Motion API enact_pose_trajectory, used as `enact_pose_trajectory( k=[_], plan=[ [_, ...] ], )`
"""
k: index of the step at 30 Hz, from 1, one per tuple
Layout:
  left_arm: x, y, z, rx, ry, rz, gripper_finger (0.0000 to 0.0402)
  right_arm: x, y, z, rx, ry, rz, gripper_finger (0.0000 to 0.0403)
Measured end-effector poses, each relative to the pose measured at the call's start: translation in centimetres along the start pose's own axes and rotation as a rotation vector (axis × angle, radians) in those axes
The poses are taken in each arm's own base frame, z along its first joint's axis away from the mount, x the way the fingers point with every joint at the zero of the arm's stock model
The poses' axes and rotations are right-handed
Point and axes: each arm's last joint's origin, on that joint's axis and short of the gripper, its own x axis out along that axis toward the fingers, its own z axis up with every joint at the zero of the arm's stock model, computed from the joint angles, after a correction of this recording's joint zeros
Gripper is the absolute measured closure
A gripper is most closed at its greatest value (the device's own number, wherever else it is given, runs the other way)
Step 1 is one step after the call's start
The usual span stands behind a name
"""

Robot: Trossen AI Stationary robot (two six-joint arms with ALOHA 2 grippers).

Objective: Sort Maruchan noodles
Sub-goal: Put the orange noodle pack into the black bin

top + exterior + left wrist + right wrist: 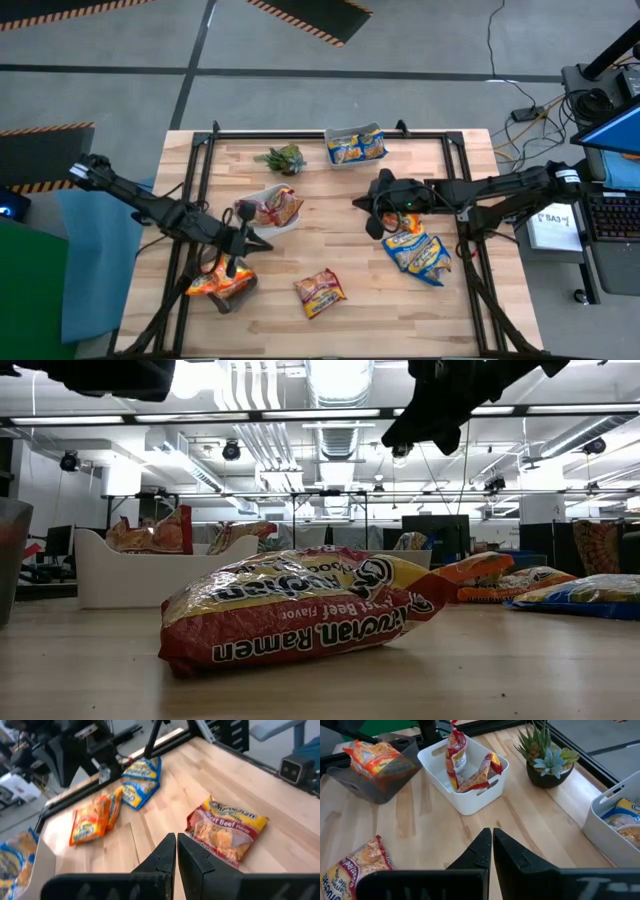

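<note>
Wooden table (330, 240) from above: a dark red packet (319, 292) lies loose near its front edge, blue-yellow packets (420, 252) to its right, under the right gripper (358, 203). Low view: that red packet (300, 615) fills the foreground. Left wrist: left gripper (176, 842) pinched together, empty, just short of the packet. Right wrist: fingers (482, 847) closed, empty, before what looks like a white tub (465, 767) holding packets.

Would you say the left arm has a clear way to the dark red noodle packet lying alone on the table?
Probably yes. The left gripper, fingers shut and empty, hangs above bare wood, and the dark red packet lies flat, apart from everything else.
</note>
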Motion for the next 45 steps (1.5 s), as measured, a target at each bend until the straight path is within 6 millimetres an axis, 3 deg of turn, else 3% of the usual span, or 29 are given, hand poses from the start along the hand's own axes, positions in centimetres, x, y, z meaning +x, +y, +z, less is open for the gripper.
enact_pose_trajectory(
  k=[12,19,30,38,45],
  plan=[
    [-1.3,0.8,-0.3,-0.063,0.012,0.068,0.0402,1.1,-0.3,-0.5,0.011,0.037,-0.023,0.0394],
    [-1.9,1.1,-1.7,-0.052,0.015,0.102,0.0402,1.6,-0.3,-0.8,0.04,0.057,-0.029,0.0394],
    [-4.5,3.4,-3.1,-0.069,-0.048,0.279,0.0402,1.7,-0.3,-1.1,0.126,0.079,-0.04,0.0394],
    [-5.9,4.7,-2.1,0.043,-0.166,0.408,0.0402,1.3,-0.9,-3.1,0.356,0.27,-0.144,0.0394],
    [-6.4,5.3,-0.7,0.188,-0.262,0.496,0.0402,-0.4,-2.0,-6.0,0.628,0.538,-0.405,0.0394]
  ],
)
